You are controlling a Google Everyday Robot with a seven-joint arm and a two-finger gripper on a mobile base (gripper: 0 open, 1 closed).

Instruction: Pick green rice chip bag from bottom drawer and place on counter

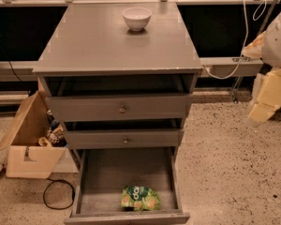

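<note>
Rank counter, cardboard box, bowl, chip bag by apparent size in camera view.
1. counter
2. box
3. bag and bowl: they look alike, and the bag is farther from the camera, so unranked.
The pincer hangs at the right edge, off the counter.

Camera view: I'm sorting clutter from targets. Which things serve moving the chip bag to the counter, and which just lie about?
Job: green rice chip bag in open bottom drawer; counter; gripper at right edge.
Lying about: white bowl, cardboard box, floor cable.

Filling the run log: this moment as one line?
green rice chip bag: front of open bottom drawer | gripper: right of cabinet, not touching bag | counter: bowl at back
</note>
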